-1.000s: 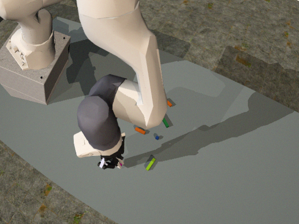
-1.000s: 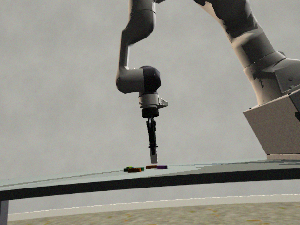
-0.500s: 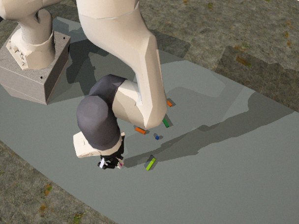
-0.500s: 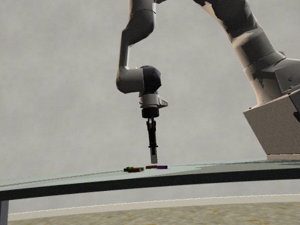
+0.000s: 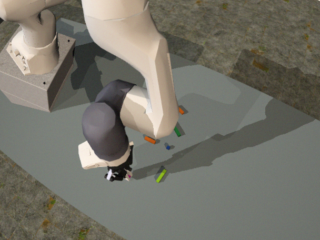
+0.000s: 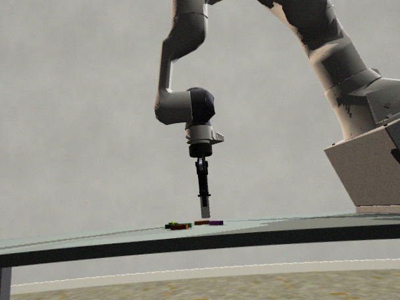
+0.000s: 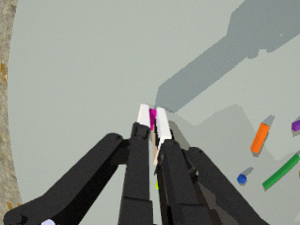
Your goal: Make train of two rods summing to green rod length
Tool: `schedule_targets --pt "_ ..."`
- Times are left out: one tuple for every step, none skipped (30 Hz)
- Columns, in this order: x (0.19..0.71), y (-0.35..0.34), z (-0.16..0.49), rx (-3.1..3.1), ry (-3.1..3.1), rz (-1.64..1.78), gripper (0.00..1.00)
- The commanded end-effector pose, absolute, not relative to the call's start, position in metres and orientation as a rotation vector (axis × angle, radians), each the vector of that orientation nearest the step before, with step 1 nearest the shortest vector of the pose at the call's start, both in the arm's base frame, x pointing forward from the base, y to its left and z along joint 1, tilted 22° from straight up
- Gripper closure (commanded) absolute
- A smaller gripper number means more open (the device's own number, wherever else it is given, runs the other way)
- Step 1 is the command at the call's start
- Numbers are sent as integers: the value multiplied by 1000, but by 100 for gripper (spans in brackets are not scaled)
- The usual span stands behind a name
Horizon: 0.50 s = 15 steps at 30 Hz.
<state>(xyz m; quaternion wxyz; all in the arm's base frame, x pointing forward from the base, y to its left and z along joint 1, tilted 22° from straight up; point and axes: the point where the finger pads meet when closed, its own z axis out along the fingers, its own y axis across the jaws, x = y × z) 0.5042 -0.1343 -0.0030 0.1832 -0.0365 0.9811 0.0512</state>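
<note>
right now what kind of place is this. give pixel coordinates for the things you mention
Probably a robotics test area: a robot arm (image 5: 160, 79) (image 6: 174, 105) on a block-like pedestal (image 5: 48, 90) (image 6: 329, 152), a long table (image 5: 210, 200) (image 6: 131, 251) and small coloured rods.

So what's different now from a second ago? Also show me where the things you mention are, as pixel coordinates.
Nothing has visibly changed: nothing was taken hold of or let go. The gripper (image 5: 129, 175) (image 6: 205, 217) (image 7: 150, 117) is still shut on the magenta rod (image 5: 129, 177) (image 7: 152, 118), and the lime rod (image 5: 161, 176) (image 6: 172, 223) (image 7: 157, 186) and blue rod (image 5: 168, 148) (image 7: 242, 179) lie where they were.
</note>
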Motion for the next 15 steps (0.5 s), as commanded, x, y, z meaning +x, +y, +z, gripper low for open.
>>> schedule_targets --pt "504 -135 -4 -114 2766 140 97" --pt "504 -135 -4 -116 2765 140 97" --pt "504 -135 -4 -117 2765 140 97" --pt "504 -135 -4 -118 2765 140 97" --pt "504 -135 -4 -119 2765 139 97" --pt "504 -135 -4 -120 2765 139 97" --pt "504 -135 -4 -121 2765 139 97" --pt "504 -135 -4 -121 2765 139 97" --pt "504 -135 -4 -121 2765 139 97" --pt "504 -135 -4 -122 2765 139 97" --pt "504 -135 -4 -123 2765 139 97" --pt "504 -135 -4 -123 2765 139 97" --pt "504 -135 -4 -123 2765 139 97" --pt "504 -135 -4 -123 2765 139 97" --pt "504 -135 -4 -123 2765 139 97"
